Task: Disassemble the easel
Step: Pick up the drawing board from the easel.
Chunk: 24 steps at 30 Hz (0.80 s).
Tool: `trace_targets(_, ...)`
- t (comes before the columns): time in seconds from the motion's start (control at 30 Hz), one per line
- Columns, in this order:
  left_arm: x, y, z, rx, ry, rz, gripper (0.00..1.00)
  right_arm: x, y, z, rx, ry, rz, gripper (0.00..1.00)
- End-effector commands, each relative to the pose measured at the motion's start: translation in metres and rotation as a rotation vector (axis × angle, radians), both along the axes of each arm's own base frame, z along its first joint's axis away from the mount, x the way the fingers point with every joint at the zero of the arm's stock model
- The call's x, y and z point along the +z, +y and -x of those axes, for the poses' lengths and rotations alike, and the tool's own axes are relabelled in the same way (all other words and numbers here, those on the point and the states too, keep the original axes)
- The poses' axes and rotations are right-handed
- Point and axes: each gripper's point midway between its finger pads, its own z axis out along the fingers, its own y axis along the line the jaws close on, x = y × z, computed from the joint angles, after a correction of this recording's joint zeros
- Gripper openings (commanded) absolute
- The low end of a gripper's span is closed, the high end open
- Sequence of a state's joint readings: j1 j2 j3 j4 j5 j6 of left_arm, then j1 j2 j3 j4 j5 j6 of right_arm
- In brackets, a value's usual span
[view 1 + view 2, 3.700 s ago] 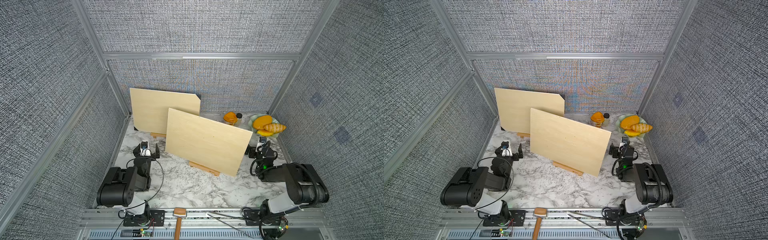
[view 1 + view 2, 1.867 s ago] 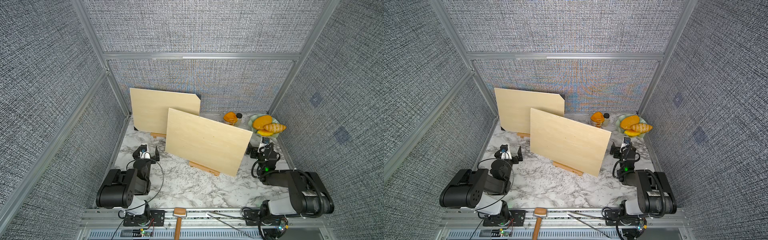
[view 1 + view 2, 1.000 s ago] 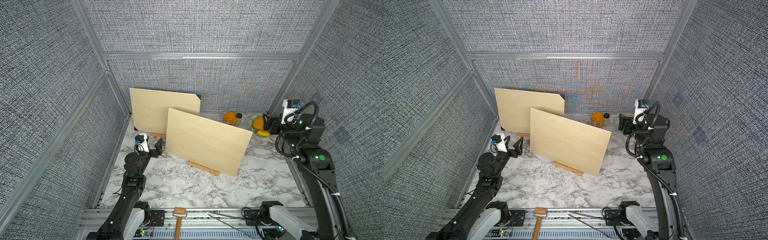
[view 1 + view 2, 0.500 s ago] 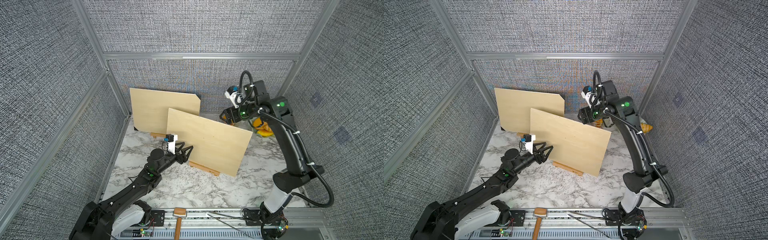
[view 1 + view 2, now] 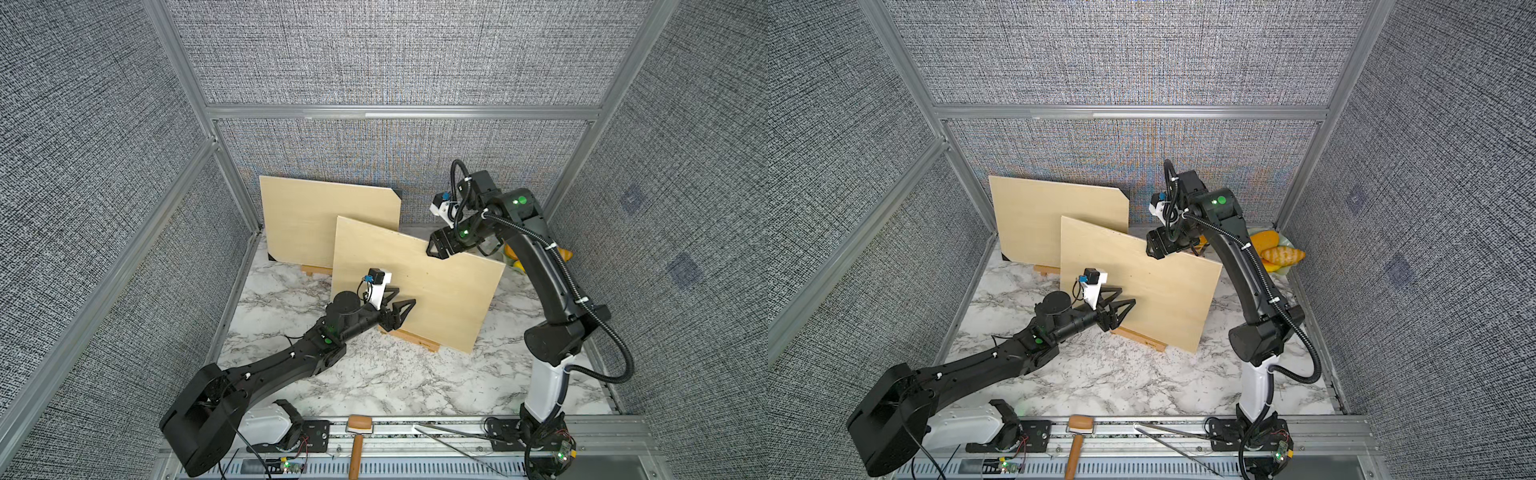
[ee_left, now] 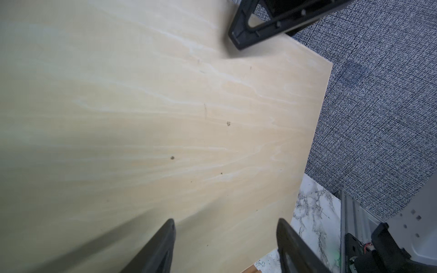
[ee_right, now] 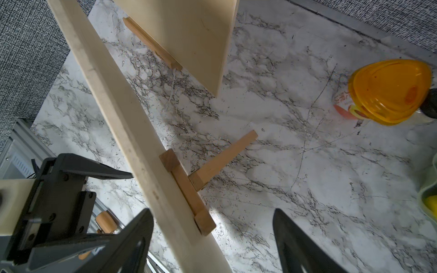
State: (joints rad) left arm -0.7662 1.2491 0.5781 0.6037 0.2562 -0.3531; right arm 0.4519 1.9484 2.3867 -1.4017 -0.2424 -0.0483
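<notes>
Right wrist view: your right gripper (image 7: 211, 212) open, plywood board (image 7: 118, 113) between its fingers; left gripper (image 5: 405, 295) open, board just ahead.

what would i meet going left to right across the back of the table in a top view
rear wooden board → front wooden board → yellow fruit

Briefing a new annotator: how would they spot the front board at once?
On the marble table, two pale plywood boards stand. The front board stands nearer the arms, on a wooden easel. Unlike the rear board, its visible corners are square, not clipped.
</notes>
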Motion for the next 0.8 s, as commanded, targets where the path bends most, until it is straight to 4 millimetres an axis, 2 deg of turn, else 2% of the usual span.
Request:
trace_targets(0.0, 0.006, -0.001, -0.002, 0.004, -0.042, 0.01, 0.68, -0.002, 0.014, 0.007, 0.076, 0.034, -0.054, 0.75)
trace_targets(0.17, 0.005, 0.003, -0.004, 0.032, -0.04, 0.013, 0.67, -0.008, 0.031, 0.014, 0.17, 0.074, -0.122, 0.55)
trace_targets(0.47, 0.013, 0.017, -0.004, 0.092, -0.076, 0.015, 0.67, -0.01, 0.031, 0.013, 0.208, 0.043, -0.109, 0.12)
trace_targets(0.57, 0.015, 0.021, -0.004, 0.11, -0.082, 0.02, 0.67, -0.009, 0.03, 0.015, 0.222, 0.033, -0.104, 0.03)
trace_targets(0.77, 0.018, 0.024, -0.004, 0.121, -0.085, 0.036, 0.67, 0.0, 0.029, 0.026, 0.263, 0.014, -0.116, 0.0)
